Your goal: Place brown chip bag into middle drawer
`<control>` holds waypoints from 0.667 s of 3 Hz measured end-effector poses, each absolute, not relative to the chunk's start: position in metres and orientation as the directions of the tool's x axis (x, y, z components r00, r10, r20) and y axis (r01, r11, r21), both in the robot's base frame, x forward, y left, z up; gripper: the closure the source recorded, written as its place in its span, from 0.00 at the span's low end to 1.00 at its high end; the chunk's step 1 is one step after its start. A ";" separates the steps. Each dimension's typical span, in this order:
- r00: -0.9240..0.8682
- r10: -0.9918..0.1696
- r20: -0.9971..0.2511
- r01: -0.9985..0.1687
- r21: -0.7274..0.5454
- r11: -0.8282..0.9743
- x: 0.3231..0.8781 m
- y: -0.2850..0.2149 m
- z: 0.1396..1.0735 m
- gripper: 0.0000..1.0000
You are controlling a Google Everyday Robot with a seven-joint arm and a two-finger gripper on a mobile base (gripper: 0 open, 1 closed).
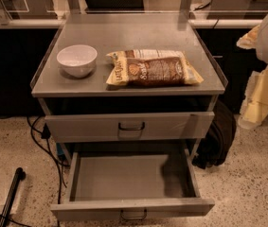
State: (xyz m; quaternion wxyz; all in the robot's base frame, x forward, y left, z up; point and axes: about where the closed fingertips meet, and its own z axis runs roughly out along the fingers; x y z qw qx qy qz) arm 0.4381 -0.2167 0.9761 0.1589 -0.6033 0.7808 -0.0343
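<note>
The brown chip bag (152,68) lies flat on the top of the grey metal cabinet (124,34), right of centre, with its cream-yellow end toward the white bowl. The middle drawer (129,178) is pulled out wide below; its flat grey floor is bare and its small loop handle (133,215) faces me. The drawer above it (129,126) is shut apart from a small gap. My gripper (259,100), white and cream-coloured, hangs at the right edge of the view, beside the cabinet's right side and to the right of the bag, apart from it.
A white bowl (76,59) stands on the cabinet top left of the bag. A dark bag (216,136) leans on the floor by the cabinet's right side. Black cables (41,145) and a black pole (10,197) lie on the speckled floor at left.
</note>
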 end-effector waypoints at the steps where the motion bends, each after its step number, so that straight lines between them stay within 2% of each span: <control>1: -0.221 -0.953 -0.207 -0.931 -0.246 0.270 0.438 -0.217 0.976 0.00; 2: -0.210 -0.948 -0.241 -0.920 -0.279 0.275 0.454 -0.215 0.978 0.00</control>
